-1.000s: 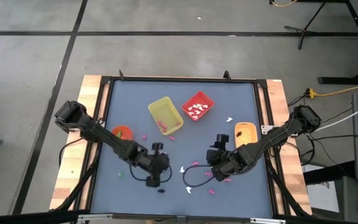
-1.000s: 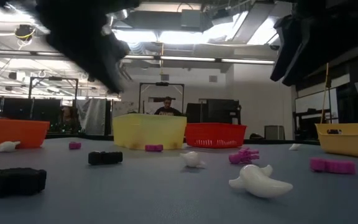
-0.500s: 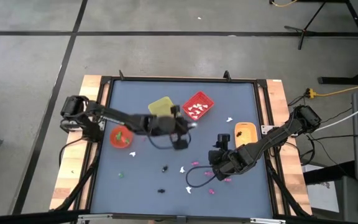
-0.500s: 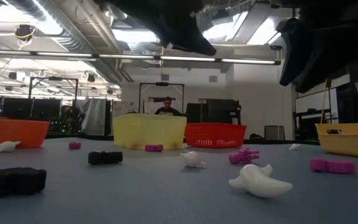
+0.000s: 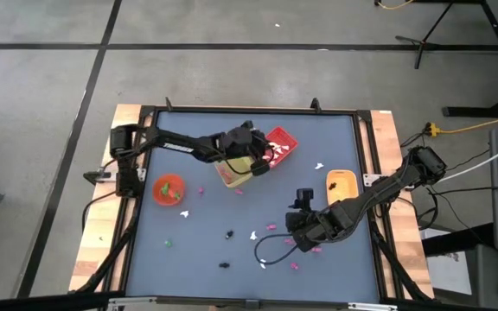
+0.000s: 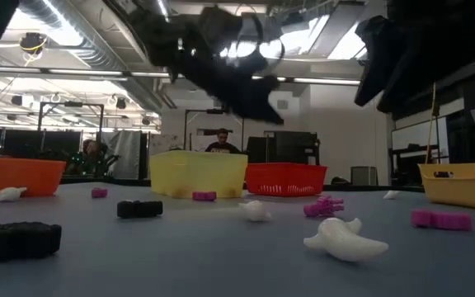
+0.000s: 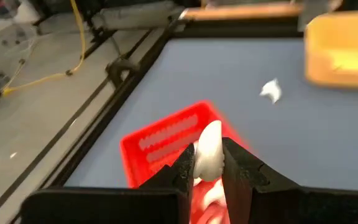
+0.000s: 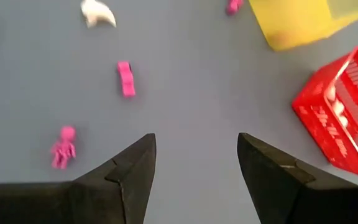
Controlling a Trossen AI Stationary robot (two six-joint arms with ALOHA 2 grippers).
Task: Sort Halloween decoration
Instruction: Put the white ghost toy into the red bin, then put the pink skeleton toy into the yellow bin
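High view: your left gripper (image 5: 256,159) sits over the near edge of the red square plastic mesh bin (image 5: 277,146), right beside the yellow square plastic bin (image 5: 231,169), so releasing early or off-centre could put the piece in the yellow bin or on the blue-grey table mat (image 5: 197,259). The right gripper (image 5: 294,231) hangs low over the mat, with small pink plastic trinkets (image 5: 272,226) just beside it and a small white plastic trinket (image 5: 254,234) a little further out. Low view: both arms are dark shapes overhead, so you can't read either gripper's fingers here; a white ghost-like plastic trinket (image 6: 341,241) and a black plastic trinket (image 6: 139,209) lie loose on the mat, well below the grippers. Left wrist view: the jaws are nearly closed, pinching a small white rounded plastic trinket (image 7: 209,151) between the fingertips, with the red bin directly beneath and ahead. The hold looks shallow, near the tips, so a jolt could flick the trinket out over the rim. Right wrist view: the jaws stand wide and hold nothing; a pink block-shaped trinket (image 8: 126,78) and a pink figure-shaped trinket (image 8: 62,146) lie on the mat ahead of the fingers, off to one side of the gap. Come down as you are and you'd likely close on bare mat or nudge a piece away.
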